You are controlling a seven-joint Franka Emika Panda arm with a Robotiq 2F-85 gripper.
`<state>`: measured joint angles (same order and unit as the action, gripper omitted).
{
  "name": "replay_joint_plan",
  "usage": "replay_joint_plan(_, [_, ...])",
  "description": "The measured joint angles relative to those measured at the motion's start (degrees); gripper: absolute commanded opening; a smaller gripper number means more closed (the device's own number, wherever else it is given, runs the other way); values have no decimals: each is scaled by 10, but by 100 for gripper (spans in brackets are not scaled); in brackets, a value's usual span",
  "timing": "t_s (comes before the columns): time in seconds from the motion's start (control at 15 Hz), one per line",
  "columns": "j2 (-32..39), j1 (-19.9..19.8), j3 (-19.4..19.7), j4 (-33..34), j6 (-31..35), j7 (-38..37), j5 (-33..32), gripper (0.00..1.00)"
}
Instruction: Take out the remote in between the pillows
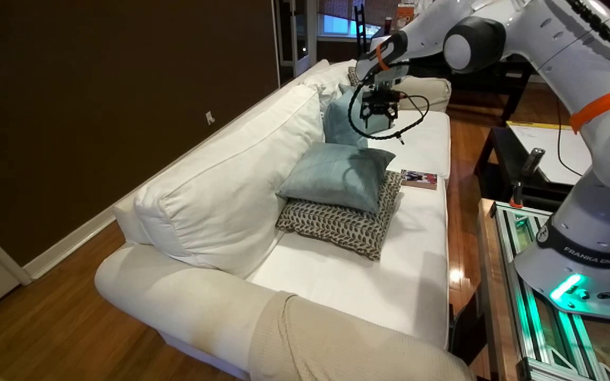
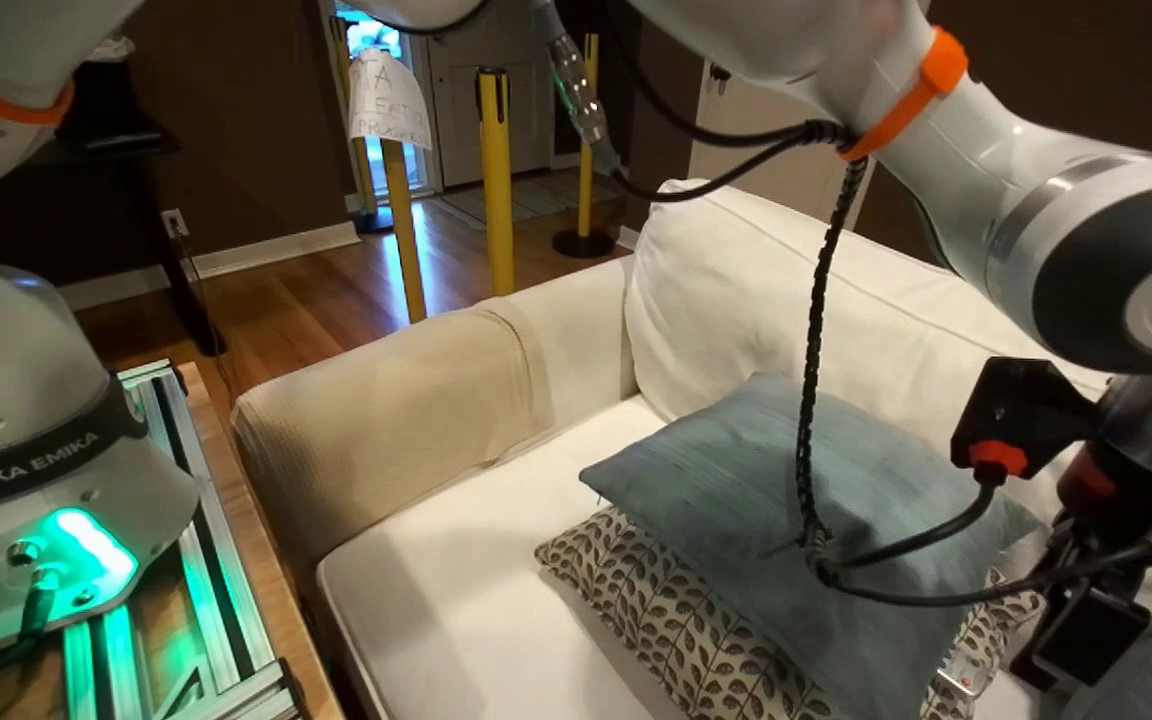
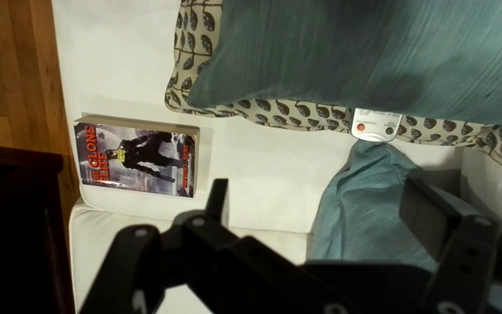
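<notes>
Jaws apart, my tool (image 3: 318,198) points down, its height unclear. The remote (image 3: 376,125) pokes out between edges of the upper teal pillow (image 1: 337,174) and patterned pillow (image 1: 337,225), open room lying toward the book (image 3: 137,157).

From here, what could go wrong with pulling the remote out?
Only one end of the remote shows between the upper teal pillow and the leaf-print pillow, so the open hand may get a shallow grip and slip.
Another teal pillow appears right beside that end in the wrist view; its fabric could get pinched too.
A looped cable hangs by the hand in both exterior views and might snag a pillow.
</notes>
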<state>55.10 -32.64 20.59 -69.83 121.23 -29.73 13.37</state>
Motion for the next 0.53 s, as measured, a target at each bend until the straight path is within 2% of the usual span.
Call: replay_joint_plan(0.53, [118, -38, -4, 132, -18, -3, 0, 100])
